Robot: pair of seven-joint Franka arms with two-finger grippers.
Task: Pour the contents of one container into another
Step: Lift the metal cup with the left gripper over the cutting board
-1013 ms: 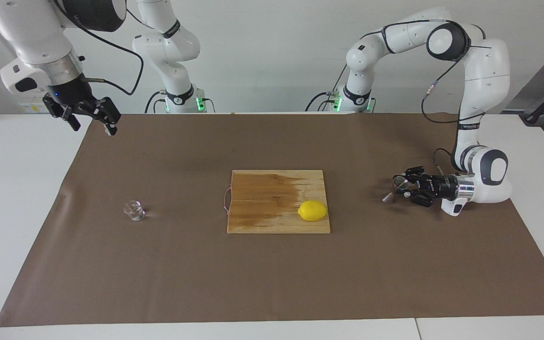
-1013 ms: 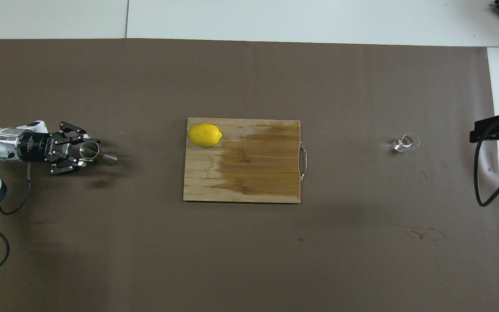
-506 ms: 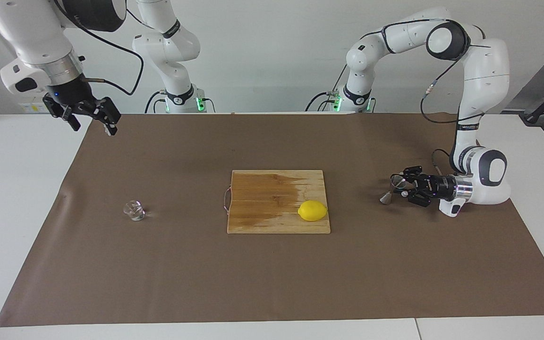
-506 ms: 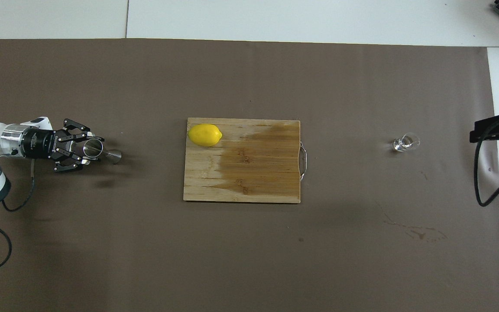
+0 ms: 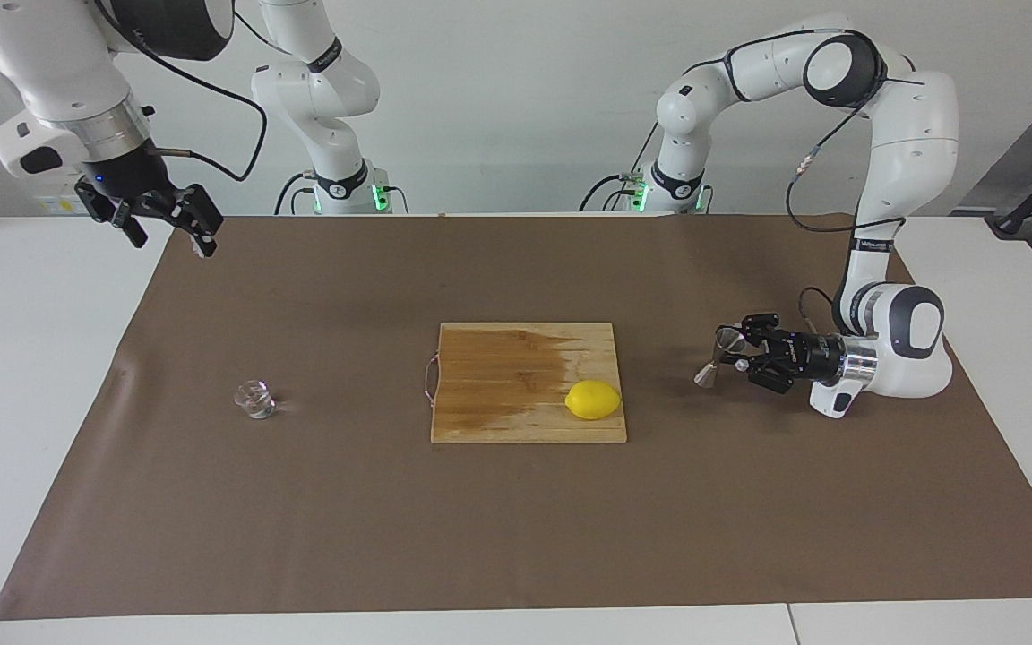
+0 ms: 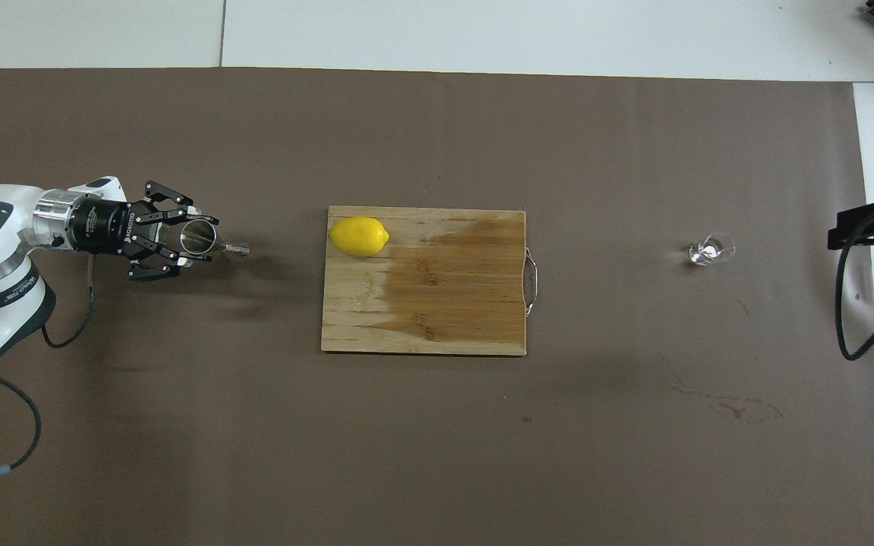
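One jigger (image 5: 718, 356), one glass cup (image 5: 255, 399), one lemon (image 5: 593, 399)

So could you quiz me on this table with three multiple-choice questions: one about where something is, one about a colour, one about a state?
1. Where is the lemon?
A. on the board
B. in the cup
C. on the cloth

2. What colour is the cloth?
A. white
B. brown
C. green

3. What does the left end effector hold?
A. the lemon
B. nothing
C. the jigger

A: the lemon lies on the board.
B: the cloth is brown.
C: the left end effector is shut on the jigger, above the cloth.
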